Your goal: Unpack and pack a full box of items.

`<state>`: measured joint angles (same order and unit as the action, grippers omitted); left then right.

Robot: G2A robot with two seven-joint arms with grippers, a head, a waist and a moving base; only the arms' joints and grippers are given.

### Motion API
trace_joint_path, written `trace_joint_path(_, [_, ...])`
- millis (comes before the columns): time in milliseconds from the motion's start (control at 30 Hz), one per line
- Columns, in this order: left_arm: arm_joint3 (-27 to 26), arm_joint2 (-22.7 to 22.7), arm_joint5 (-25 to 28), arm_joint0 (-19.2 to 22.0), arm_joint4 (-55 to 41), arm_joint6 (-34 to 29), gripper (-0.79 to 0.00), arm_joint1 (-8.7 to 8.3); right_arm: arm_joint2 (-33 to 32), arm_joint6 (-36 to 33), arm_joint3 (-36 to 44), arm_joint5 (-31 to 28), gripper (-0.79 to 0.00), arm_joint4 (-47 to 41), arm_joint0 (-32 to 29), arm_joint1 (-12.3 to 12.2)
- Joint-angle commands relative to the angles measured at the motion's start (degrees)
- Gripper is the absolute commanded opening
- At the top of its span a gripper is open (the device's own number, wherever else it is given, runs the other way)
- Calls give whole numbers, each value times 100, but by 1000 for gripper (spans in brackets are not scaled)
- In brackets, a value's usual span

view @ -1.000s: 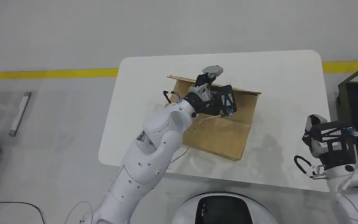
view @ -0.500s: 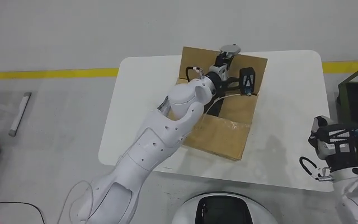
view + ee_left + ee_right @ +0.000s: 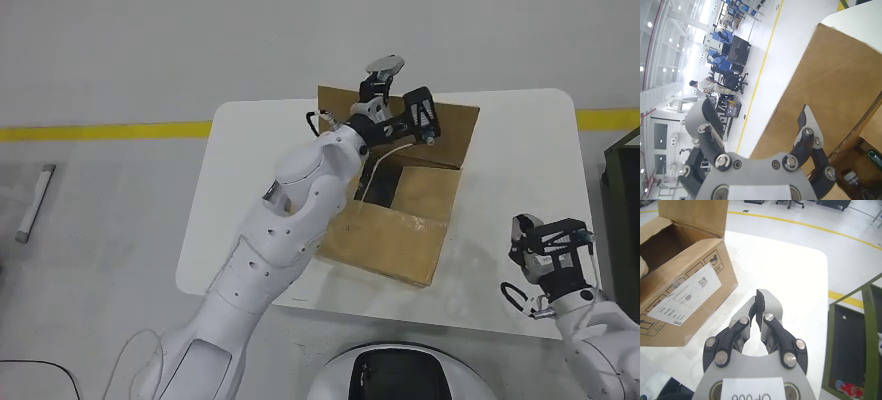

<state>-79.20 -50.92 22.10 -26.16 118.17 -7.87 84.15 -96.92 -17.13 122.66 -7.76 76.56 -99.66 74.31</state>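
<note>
A brown cardboard box (image 3: 395, 245) stands on the white table (image 3: 250, 200), its far flap (image 3: 450, 125) folded outward and its top open. My left gripper (image 3: 388, 85) hangs over that flap's far edge, open and empty. In the left wrist view the left gripper (image 3: 755, 106) straddles the flap (image 3: 829, 75) edge, one finger (image 3: 808, 121) over the cardboard. A dark green bottle top (image 3: 874, 156) and a white cap (image 3: 849, 176) show inside the box. My right gripper (image 3: 548, 250) (image 3: 757, 296) is shut and empty, low over the table beside the box (image 3: 687, 279).
A green crate (image 3: 866, 313) with colourful items stands off the table's right side, seen also as the crate (image 3: 625, 160) from above. A yellow line (image 3: 100, 130) runs across the floor behind the table. Bare tabletop lies right of the box.
The left arm pushed the far flap from upright to folded outward, then shifted left along its edge. The right gripper drifted left toward the box.
</note>
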Motion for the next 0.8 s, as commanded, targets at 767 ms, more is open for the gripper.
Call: trace_joint_path(767, [-3752,-2355,1554,-3143,-1135,-1996,0,-554,1098,110,-2558,-1232,-785,156,2806,-59])
